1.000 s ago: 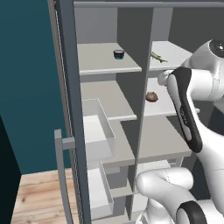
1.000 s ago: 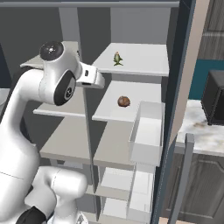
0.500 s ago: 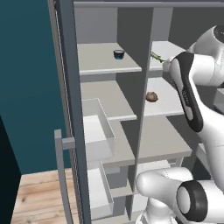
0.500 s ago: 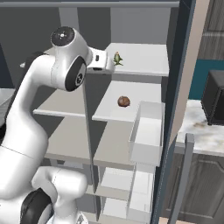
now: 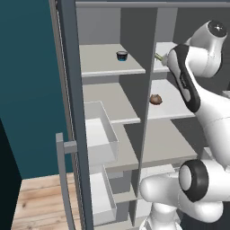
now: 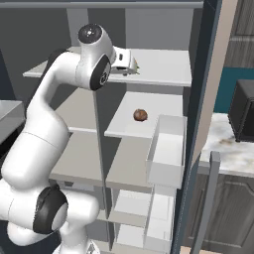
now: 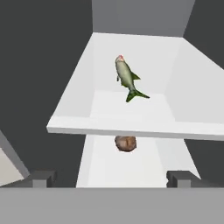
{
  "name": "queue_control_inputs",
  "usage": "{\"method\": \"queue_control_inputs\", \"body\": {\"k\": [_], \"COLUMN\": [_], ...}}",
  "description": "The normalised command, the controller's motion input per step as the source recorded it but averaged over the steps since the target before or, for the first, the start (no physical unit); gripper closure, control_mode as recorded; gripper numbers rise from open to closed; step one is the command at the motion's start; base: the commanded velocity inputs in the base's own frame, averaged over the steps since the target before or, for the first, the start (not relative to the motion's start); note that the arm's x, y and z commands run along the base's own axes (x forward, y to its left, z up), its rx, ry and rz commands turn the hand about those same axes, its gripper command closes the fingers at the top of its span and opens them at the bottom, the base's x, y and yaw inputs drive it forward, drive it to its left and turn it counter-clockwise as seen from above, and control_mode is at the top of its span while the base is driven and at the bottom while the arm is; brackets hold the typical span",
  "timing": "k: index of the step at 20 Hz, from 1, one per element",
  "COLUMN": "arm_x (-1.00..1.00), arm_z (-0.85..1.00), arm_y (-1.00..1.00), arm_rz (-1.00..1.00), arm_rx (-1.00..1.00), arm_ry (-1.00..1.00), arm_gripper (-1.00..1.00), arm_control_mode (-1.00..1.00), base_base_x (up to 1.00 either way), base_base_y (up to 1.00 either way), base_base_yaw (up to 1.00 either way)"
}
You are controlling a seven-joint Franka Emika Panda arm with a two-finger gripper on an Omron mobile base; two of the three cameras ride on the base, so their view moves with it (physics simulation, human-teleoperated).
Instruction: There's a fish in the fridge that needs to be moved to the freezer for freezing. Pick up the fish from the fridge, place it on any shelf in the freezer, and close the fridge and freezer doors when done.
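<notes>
The fish point(image 7: 127, 78), grey-green with a dark tail, lies on the top shelf point(image 7: 131, 124) of the fridge half, the right compartment of the open appliance. A sliver of the fish point(image 5: 158, 57) shows beside my forearm. My gripper point(image 7: 111, 179) hovers in front of that shelf's edge, open and holding nothing, short of the fish. From the right side my gripper point(image 6: 130, 67) sits over the top shelf, covering most of the fish. The freezer half on the left has light grey shelves point(image 5: 112, 105). Both doors point(image 5: 72, 90) point(image 6: 203, 99) stand open.
A brown round item point(image 7: 125, 143) point(image 5: 155, 99) sits on the fridge shelf below the fish. A small dark cup point(image 5: 121, 55) stands on the freezer's top shelf. Clear bins point(image 5: 101, 130) point(image 6: 168, 149) hang on both doors. A black appliance point(image 6: 243, 109) rests on a marble counter at right.
My arm has swung up and the hand has moved in toward the top fridge shelf, now covering the fish in the right base view. The jaws have stayed open.
</notes>
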Motion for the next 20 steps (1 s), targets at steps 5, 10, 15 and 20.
{"method": "queue_control_inputs", "body": {"k": [5,10,15,20], "arm_x": [0.51,0.50,0.47,0.17], "arm_z": [0.00,0.00,0.00,-0.08], "arm_y": [-0.24,-0.19,-0.10,0.00], "arm_rz": [0.05,0.02,0.04,0.01], "arm_rx": [0.01,0.00,0.00,0.00], "arm_ry": [0.00,0.00,0.00,0.00], "arm_gripper": [-1.00,-1.00,-1.00,-1.00], "arm_control_mode": [-1.00,-1.00,-1.00,-1.00], "base_base_x": [0.00,0.00,0.00,0.00], "base_base_y": [0.00,0.00,0.00,0.00], "base_base_yaw": [0.00,0.00,0.00,0.00]}}
